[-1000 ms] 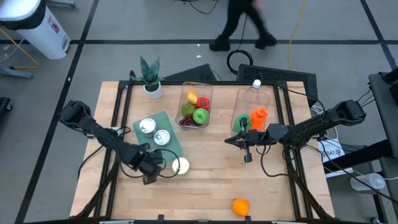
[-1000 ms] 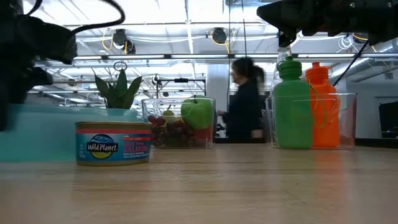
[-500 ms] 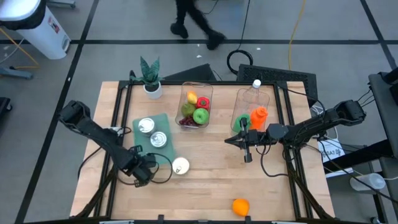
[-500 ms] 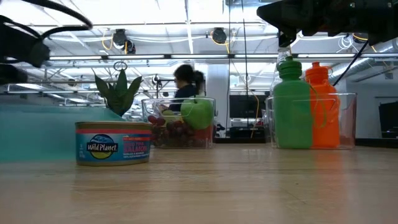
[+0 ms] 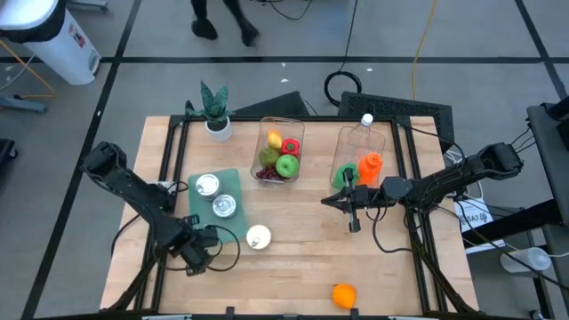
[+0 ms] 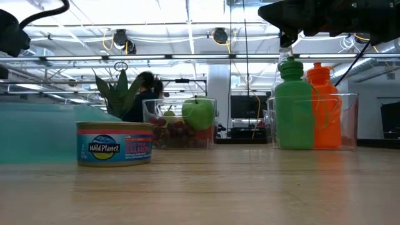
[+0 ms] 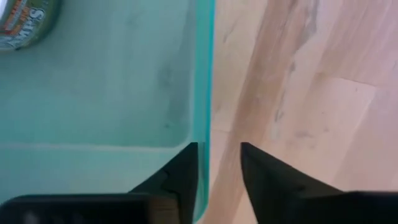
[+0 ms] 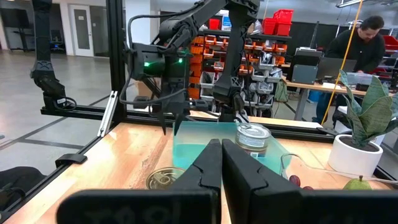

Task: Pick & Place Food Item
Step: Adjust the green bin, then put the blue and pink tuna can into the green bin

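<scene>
A teal tray (image 5: 203,203) lies on the wooden table with two tins on it (image 5: 207,184) (image 5: 224,207). A third tin (image 5: 258,236), a salmon can (image 6: 114,144), stands on the wood just right of the tray. My left gripper (image 5: 203,242) points down at the tray's near end, slightly open, its fingers (image 7: 186,171) astride the tray's rim (image 7: 205,93). My right gripper (image 5: 324,200) hovers shut and level in front of the bottle bin (image 5: 360,160), holding nothing; its fingers (image 8: 222,163) are closed. My left gripper comes from above at the tray's wall (image 7: 206,134) near a corner, one finger inside the tray and one outside. Bare wood shows between the outer finger (image 7: 258,171) and the wall. The inner finger stands close against the wall; I cannot tell whether it touches. The tray lies flat on the table.
A clear bin of fruit (image 5: 280,151) and a potted plant (image 5: 214,108) stand at the far side. Green and orange bottles (image 6: 309,112) fill the right bin. An orange (image 5: 344,294) lies near the front edge. A person (image 5: 218,18) walks beyond the table.
My left gripper has gone toward the table's left and near edges. The teal tray with its two tins has slid a little the same way and turned squarer to the table. The third tin has stayed put. The person has walked leftward behind the table.
</scene>
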Robot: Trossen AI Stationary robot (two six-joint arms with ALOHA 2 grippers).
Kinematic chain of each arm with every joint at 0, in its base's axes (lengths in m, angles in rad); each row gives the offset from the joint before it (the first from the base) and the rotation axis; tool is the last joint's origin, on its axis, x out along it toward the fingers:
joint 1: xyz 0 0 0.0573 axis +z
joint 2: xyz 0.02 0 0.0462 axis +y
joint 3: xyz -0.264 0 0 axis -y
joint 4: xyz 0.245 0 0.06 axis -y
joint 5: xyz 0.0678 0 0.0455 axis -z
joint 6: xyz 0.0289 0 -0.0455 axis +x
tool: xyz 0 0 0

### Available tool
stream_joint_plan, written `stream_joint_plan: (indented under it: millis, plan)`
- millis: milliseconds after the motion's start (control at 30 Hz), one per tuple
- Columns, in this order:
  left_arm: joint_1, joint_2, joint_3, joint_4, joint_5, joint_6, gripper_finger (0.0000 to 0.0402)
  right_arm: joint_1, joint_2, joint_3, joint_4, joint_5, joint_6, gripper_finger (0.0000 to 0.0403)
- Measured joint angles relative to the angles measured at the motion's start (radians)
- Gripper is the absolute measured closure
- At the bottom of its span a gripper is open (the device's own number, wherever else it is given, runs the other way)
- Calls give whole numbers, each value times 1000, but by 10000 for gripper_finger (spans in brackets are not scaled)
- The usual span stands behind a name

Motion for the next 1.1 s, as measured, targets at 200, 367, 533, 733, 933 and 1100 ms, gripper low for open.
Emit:
stream_joint_plan:
  millis: [200, 367, 533, 733, 933, 1100]
  plan:
    - [-2, -2, 0, 1, 15, -8, 207, 0, 0, 0, 0, 0, 0, 401]
    - [1, -2, 14, 0, -1, 81, 162, 0, 0, 0, -5, 0, 0, 401]
    - [0, -2, 98, -10, -54, 161, 147, 0, 0, 0, -10, 0, 0, 401]
    - [0, -2, 242, -16, -253, 268, 155, 0, 0, 0, -9, 0, 0, 401]
    - [-2, -3, 291, 99, -624, 402, 166, 0, 0, 0, -21, 0, 0, 401]
    - [24, -2, 231, 419, -645, 696, 205, 1, 0, 0, -22, 0, -5, 401]
